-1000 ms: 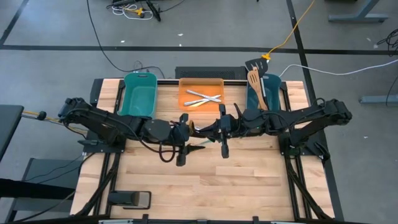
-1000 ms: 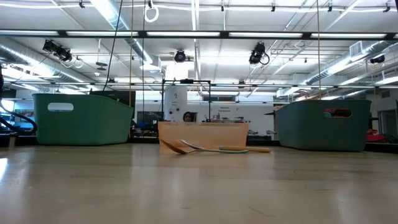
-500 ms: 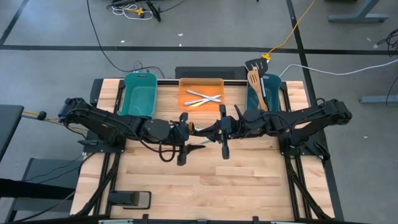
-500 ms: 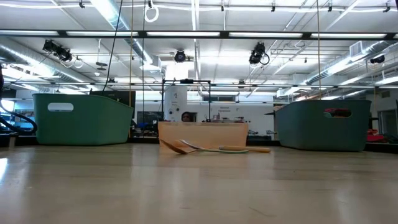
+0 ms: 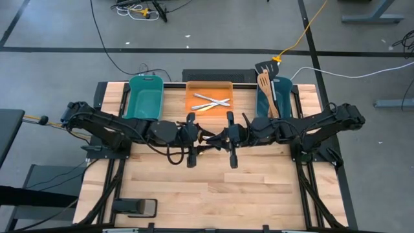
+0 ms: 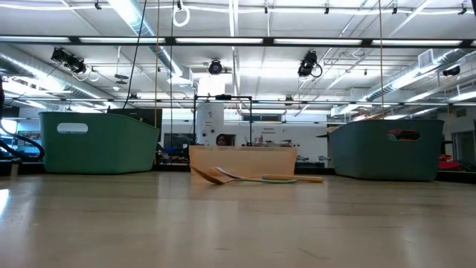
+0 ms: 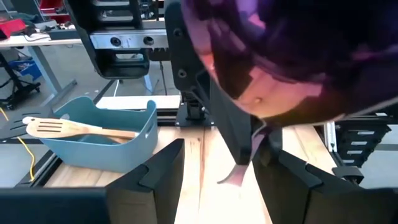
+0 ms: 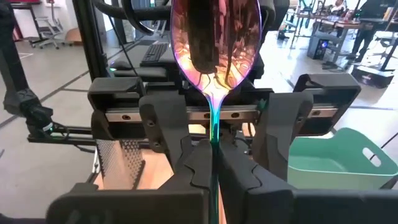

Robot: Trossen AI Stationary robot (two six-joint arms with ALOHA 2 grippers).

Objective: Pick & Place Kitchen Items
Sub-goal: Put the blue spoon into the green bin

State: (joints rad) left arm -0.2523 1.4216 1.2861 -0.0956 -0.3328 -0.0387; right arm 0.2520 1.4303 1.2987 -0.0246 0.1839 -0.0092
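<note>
The right claw point(image 8: 211, 163) is clamped on the thin neck of an iridescent spoon point(image 8: 216, 37), bowl standing up beyond its fingertips. Facing it mid-table, the left claw point(image 7: 217, 171) is spread wide, with the spoon's bowl just ahead of its fingers point(image 7: 163, 169). Behind both claws sits the orange tray point(image 5: 208, 97) holding cutlery.

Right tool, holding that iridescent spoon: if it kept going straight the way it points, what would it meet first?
Most likely the left tool, which faces it with fingers spread, directly behind the shiny iridescent metal spoon that the right tool pinches. Depth is unclear, but the overhead view shows the two nearly meeting.
</note>
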